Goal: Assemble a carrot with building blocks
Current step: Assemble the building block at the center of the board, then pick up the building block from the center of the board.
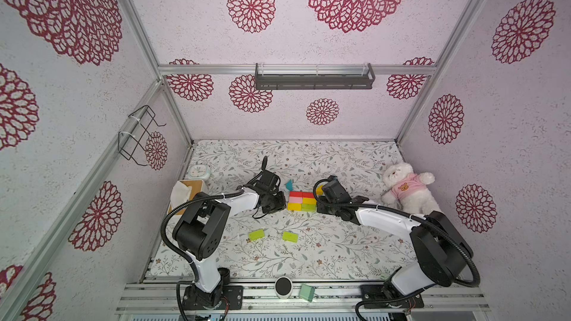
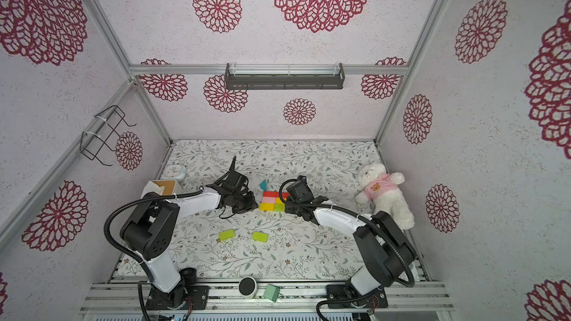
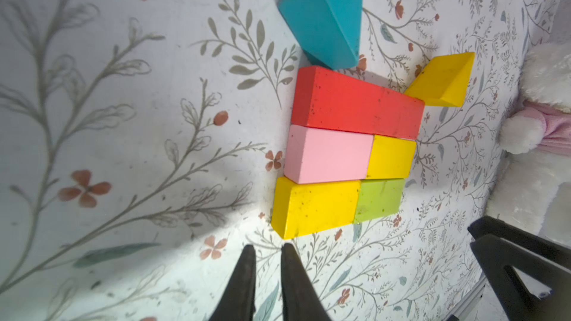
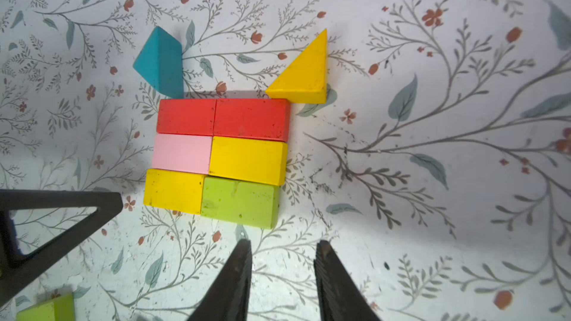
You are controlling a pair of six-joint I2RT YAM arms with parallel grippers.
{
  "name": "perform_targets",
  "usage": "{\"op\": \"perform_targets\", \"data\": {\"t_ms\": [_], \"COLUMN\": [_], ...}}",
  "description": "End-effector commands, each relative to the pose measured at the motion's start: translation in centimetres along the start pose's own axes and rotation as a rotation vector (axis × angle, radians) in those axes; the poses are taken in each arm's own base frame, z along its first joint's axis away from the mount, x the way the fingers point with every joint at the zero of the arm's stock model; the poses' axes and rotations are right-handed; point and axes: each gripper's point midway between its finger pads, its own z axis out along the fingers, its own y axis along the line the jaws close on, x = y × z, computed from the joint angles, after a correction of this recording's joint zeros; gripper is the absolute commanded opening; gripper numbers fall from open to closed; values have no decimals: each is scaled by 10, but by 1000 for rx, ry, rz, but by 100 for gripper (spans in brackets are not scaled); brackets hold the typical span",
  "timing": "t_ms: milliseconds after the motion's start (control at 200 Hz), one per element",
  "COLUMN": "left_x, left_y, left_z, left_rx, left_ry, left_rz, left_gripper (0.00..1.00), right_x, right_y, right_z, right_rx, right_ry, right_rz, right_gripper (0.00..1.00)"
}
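the carrot (image 4: 219, 162) lies mid-table, between the grippers. three two-block rows are laid, with the teal triangle (image 4: 160, 63) and yellow triangle (image 4: 304, 75) at its far edge. a lime block (image 1: 256, 235) and a second lime block (image 1: 289, 236) lie loose nearer, unplaced. the left gripper (image 3: 267, 247) is barely parted and the right gripper (image 4: 282, 242) wider, both empty. in both top views the right arm (image 1: 383, 216) hides most of the yellow triangle.
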Motion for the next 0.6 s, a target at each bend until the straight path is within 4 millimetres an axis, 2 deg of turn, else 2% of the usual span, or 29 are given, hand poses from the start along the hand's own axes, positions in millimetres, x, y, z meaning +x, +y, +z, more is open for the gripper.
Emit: {"op": "perform_targets", "data": {"t_ms": [0, 85, 190, 245, 390, 495, 596], "left_x": [0, 2, 2, 3, 8, 14, 19], "left_y": [3, 7, 20, 26, 49, 65, 73], "left_z": [-13, -25, -48, -61, -96, -114, -128], "left_rx": [-5, -13, -37, -32, -52, -60, -47], "left_ry": [-33, -62, -124, -150, -208, -226, -250], "left_rz": [8, 6, -9, -28, -61, -83, -95], "left_gripper": [20, 20, 20, 21, 23, 25, 26], "right_x": [16, 32, 54, 67, 93, 106, 113], "right_y": [9, 23, 54, 68, 97, 111, 111], "right_z": [-18, -26, -36, -36, -28, -19, -11], "right_rx": [33, 34, -20, -40, -26, -14, 47], "right_ry": [17, 51, 67, 92, 130, 157, 180], "right_rz": [-66, -96, -106, -108, -146, -149, -155], "right_gripper": [41, 43, 51, 58, 66, 72, 76]}}
